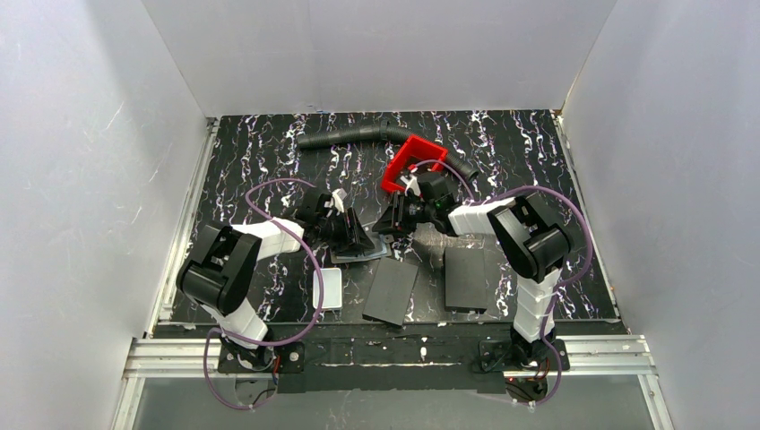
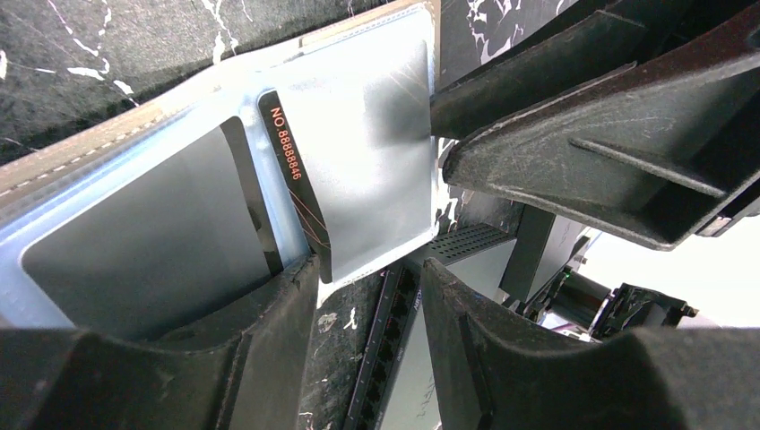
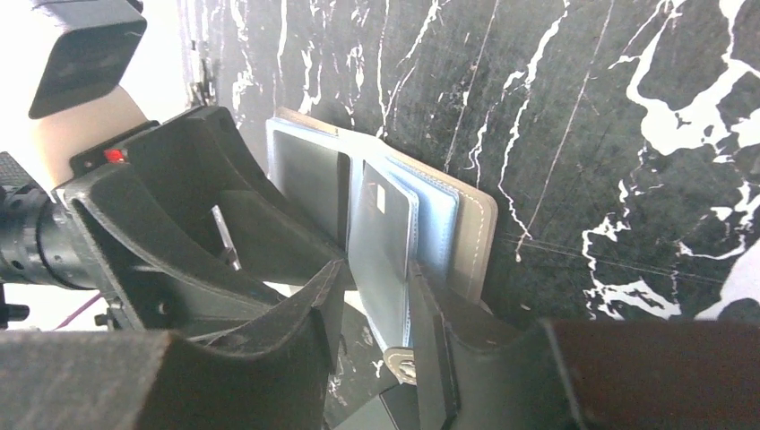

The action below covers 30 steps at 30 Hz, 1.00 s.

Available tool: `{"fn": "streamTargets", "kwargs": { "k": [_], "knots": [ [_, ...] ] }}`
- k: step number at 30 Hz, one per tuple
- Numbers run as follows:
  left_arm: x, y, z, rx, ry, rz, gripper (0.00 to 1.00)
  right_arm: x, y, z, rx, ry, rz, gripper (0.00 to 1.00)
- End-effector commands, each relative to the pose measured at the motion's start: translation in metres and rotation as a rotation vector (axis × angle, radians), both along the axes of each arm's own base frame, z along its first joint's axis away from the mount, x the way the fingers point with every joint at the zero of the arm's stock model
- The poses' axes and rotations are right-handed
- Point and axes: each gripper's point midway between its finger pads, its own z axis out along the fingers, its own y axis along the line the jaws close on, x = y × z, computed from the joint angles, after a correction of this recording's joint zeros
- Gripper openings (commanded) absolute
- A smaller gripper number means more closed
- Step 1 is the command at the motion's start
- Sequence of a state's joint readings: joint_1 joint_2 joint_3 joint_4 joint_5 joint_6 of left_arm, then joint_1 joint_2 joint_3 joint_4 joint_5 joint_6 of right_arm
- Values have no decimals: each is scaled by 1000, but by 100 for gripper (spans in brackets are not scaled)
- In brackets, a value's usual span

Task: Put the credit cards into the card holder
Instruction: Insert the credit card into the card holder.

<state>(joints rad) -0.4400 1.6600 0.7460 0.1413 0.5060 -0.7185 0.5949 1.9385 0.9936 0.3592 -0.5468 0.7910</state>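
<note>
Your left gripper (image 1: 348, 235) sits over the middle of the table (image 1: 251, 161). Its jaws stand apart with a corner of the holder between them. In the left wrist view one of its fingers (image 2: 260, 349) lies against the left leaf of the holder (image 1: 358, 255). Just near of that arm, the white box (image 1: 327, 288) lies flat, clear of both grippers.

The holder lies spread open between the two grippers, tan cover down and clear sleeves up. You can see one card (image 2: 367, 152) at its middle leaf, silvery with a dark stripe and an orange printed number. Its lower corner reaches the gap between your left fingers. A grey rectangle shows in the left pocket; you cannot tell from here whether that is a card. No other cards can be made out.

Near of the holder lie two black panels. One panel (image 1: 392, 291) is tilted, and the other panel (image 1: 466, 278) lies squarer, to its right.

Your right gripper (image 1: 401, 219) comes in from the right and meets the holder's right side. In the right wrist view its jaws stand on either side of the card-bearing leaf (image 3: 381, 233). From the left wrist, one fingertip (image 2: 439, 112) touches that leaf's edge. You cannot tell whether the jaws pinch it.

Behind the right gripper a red tray (image 1: 412, 161) stands tilted, and a black hose (image 1: 358, 136) curves along the far edge.
</note>
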Motion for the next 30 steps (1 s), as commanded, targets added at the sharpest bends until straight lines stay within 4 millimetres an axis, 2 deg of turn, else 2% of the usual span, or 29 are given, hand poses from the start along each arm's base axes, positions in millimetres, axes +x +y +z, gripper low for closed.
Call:
{"fn": "streamTargets", "kwargs": {
  "k": [1, 10, 17, 25, 30],
  "knots": [
    [-14, 14, -22, 78, 51, 9, 45, -9, 14, 21, 118, 7, 38, 40],
    [-9, 12, 2, 51, -40, -12, 46, -17, 13, 34, 168, 15, 35, 37],
    [-11, 14, 20, 32, -100, -16, 48, -15, 15, 40, 190, 11, 29, 37],
    [-13, 14, 52, -19, -187, -12, 49, -18, 22, 45, 212, 13, 43, 37],
    [-17, 28, 61, 27, -209, 41, 49, -19, 27, 48, 207, 6, 53, 37]
  ]
}}
